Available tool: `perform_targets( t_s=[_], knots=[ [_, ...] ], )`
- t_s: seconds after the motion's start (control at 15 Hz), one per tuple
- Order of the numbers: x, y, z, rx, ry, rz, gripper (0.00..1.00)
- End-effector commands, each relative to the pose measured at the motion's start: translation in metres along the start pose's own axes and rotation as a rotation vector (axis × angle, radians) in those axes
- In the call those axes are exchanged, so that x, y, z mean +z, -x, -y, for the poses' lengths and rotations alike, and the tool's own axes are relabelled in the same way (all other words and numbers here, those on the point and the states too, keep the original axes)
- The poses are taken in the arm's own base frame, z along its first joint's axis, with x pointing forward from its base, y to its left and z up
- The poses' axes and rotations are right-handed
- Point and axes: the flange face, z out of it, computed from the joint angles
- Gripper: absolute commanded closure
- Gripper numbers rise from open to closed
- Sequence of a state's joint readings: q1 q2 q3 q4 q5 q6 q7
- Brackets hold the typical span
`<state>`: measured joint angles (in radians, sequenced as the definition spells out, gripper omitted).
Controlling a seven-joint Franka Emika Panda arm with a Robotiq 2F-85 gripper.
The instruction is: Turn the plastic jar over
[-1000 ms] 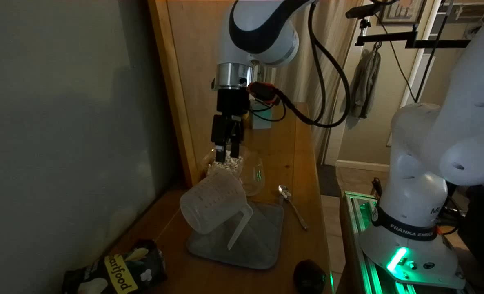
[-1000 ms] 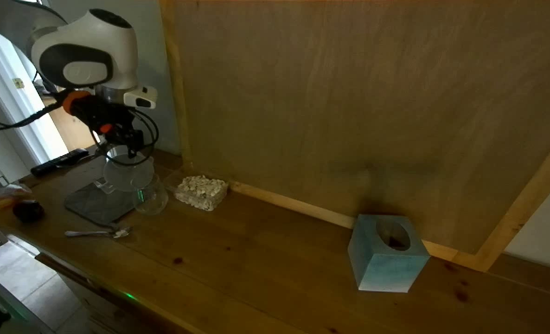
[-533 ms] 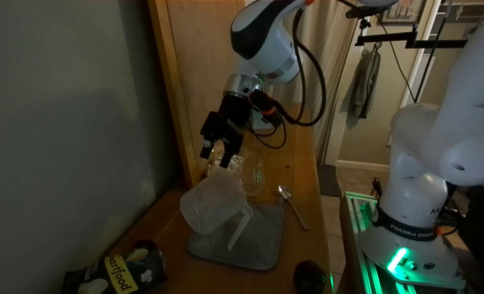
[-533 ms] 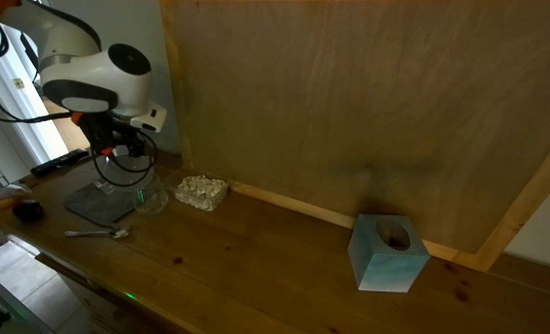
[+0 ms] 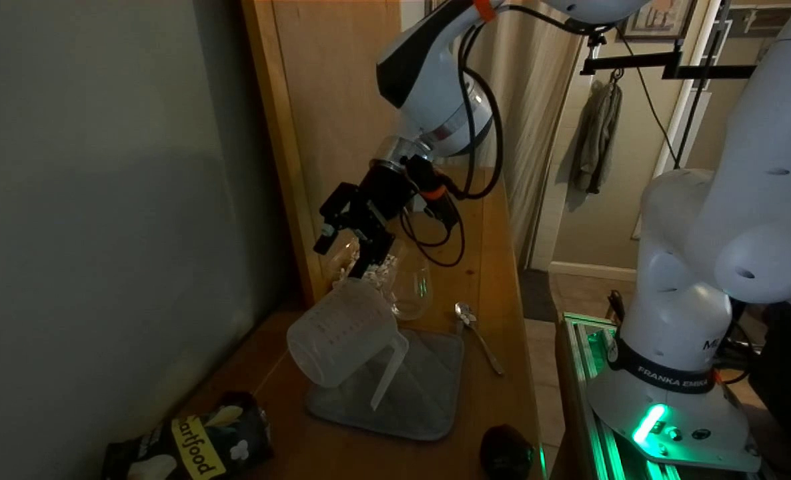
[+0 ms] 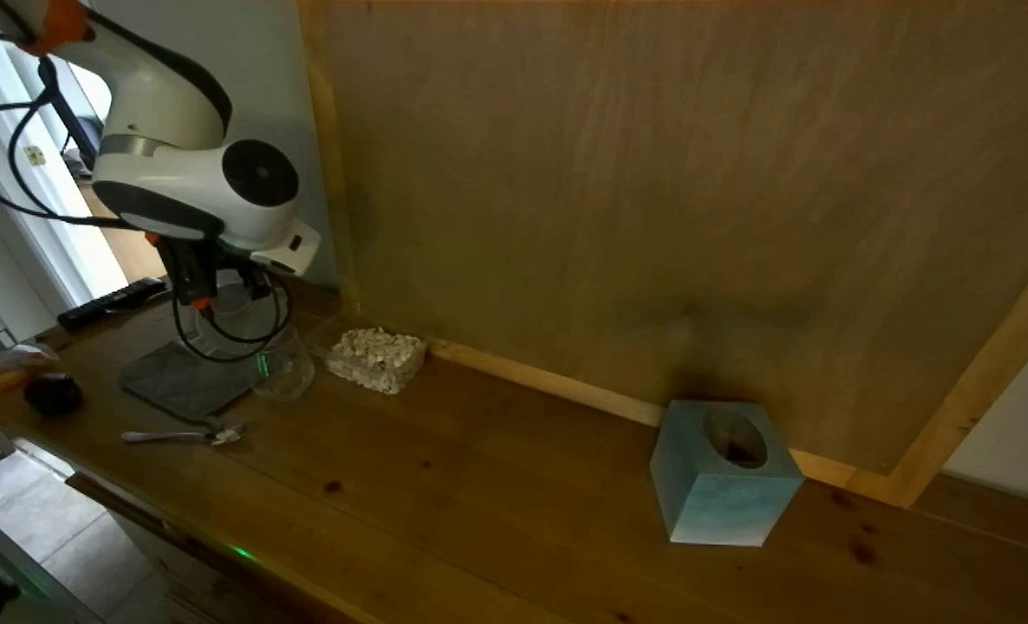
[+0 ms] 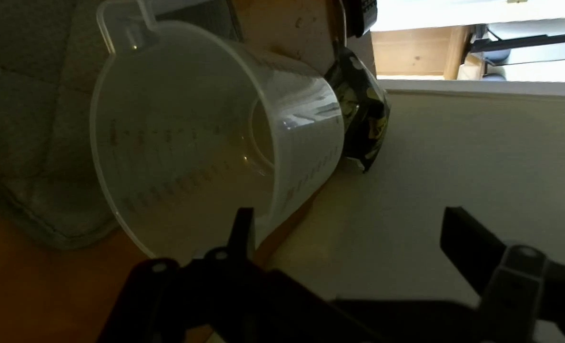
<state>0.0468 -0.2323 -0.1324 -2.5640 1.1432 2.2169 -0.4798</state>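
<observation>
My gripper (image 7: 347, 214) stands with its fingers (image 7: 470, 248) spread wide, and in the wrist view one of them overlaps the rim of the plastic jar (image 7: 211, 138); I cannot tell whether it touches. From between my fingertips the jar sits at 10 o'clock, tipped on its side, its round mouth turned toward me so that I look down to the circular floor inside. The plastic is milky and see-through, glossy along one outer wall, with a handle (image 7: 132, 33) at 11 o'clock on the rim. Rows of faint reddish measuring marks run along the walls, too blurred for me to read. In an exterior view it lies at 6 o'clock from my fingertips, partly over a grey mat (image 5: 422, 393). At 8 o'clock from the jar, a black bag (image 5: 185, 437) carries a yellow panel (image 5: 197, 448) where I read "artfood", the word's start unclear. Out at 3 o'clock, past a spoon (image 5: 479, 337), the black band (image 5: 665, 377) round my white base (image 5: 695, 413) says "FRANKA EMIKA"; just above it I make out an M.
</observation>
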Motion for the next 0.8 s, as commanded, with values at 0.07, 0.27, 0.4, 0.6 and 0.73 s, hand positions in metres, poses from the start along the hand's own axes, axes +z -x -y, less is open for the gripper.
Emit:
perform_targets(
  t_s=[0.07,0.27,0.4,0.6,0.73],
  knots=[
    [0.006,0.002,-0.016,0.066,-0.02,0.026,0.0],
    [0.009,0.002,-0.022,0.089,-0.025,0.051,0.13],
    [0.01,0.002,-0.023,0.09,-0.027,0.057,0.34],
    [0.01,0.001,-0.025,0.097,-0.016,0.061,0.56],
    [0.009,0.0,-0.026,0.1,-0.012,0.066,0.7]
  ],
)
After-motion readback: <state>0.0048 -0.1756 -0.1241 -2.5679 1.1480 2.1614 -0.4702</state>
